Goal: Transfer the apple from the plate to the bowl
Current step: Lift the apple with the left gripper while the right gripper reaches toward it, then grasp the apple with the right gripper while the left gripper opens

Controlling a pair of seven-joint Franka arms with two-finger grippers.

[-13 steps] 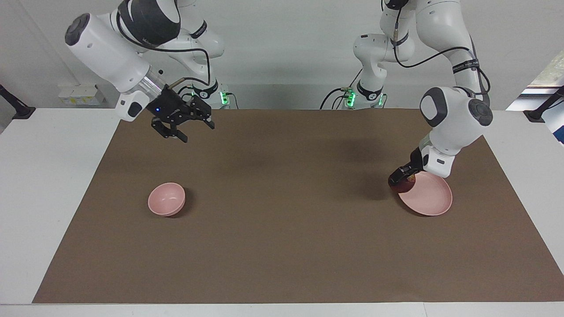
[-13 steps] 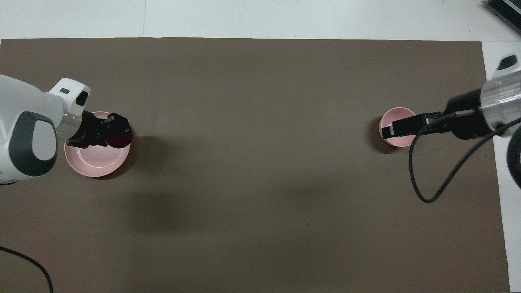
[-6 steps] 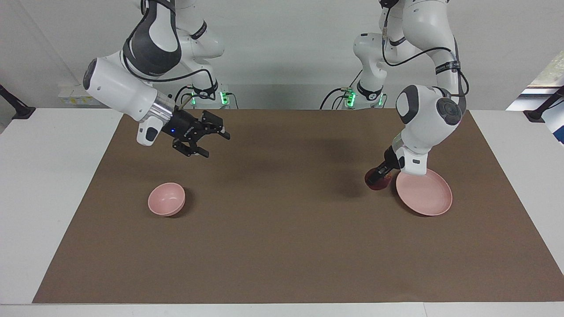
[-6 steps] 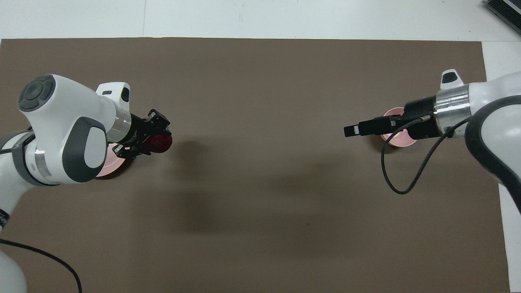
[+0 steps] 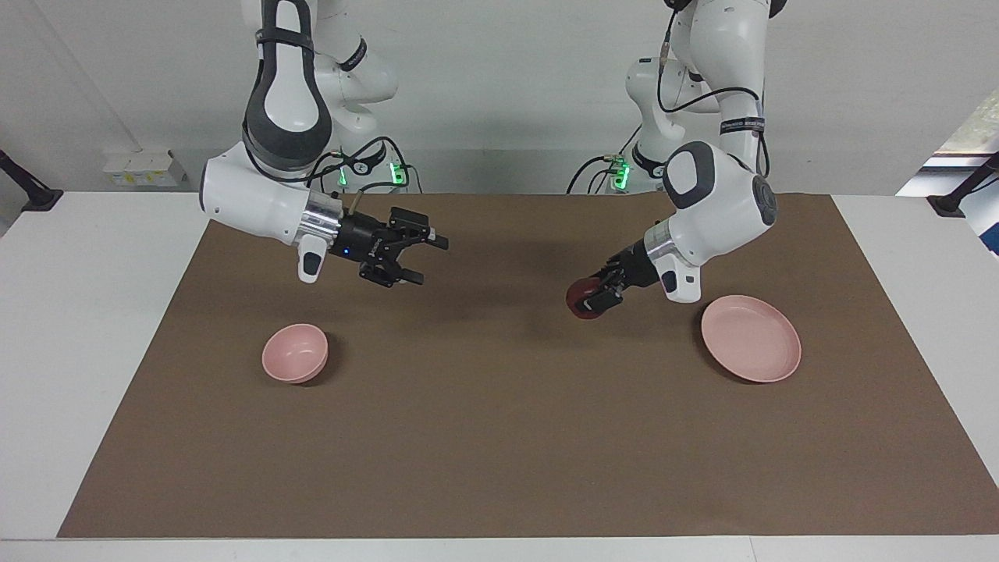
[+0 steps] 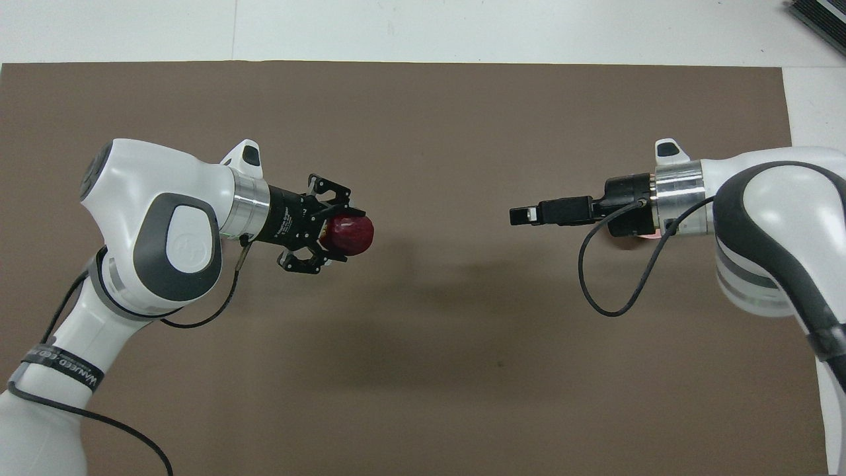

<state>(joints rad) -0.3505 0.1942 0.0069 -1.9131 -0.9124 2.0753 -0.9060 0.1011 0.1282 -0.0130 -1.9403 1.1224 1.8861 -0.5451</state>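
**Two arms meet over the mat, apple in mid-air**

Two grippers point at each other above the bare middle of the brown mat (image 5: pixel 499 437), which looks like a setup for a hand-over. The plate and bowl sit at opposite ends of the table, probably too far apart for one arm to serve both.

Closest to the robots, both grippers hang in the air. The left gripper (image 5: pixel 595 298) pinches the apple (image 5: pixel 581 300) between its fingers, carrying it clear of the plate and over open mat, apple end turned toward the other arm. In the overhead view the apple (image 6: pixel 349 233) sticks out past the fingers, leaving free surface for a second grip. The right gripper (image 5: pixel 417 259) reaches in from its own end with its fingers spread, a gap showing between them in the facing view, apparently ready to receive. The two grippers are well apart.

Farther from the robots lie the dishes. The plate (image 5: pixel 751 337) rests empty toward the left arm's end. The bowl (image 5: pixel 295 353) stands empty toward the right arm's end, under and slightly past the right arm, so once that arm has taken the apple, a short lowering move would likely finish the job.
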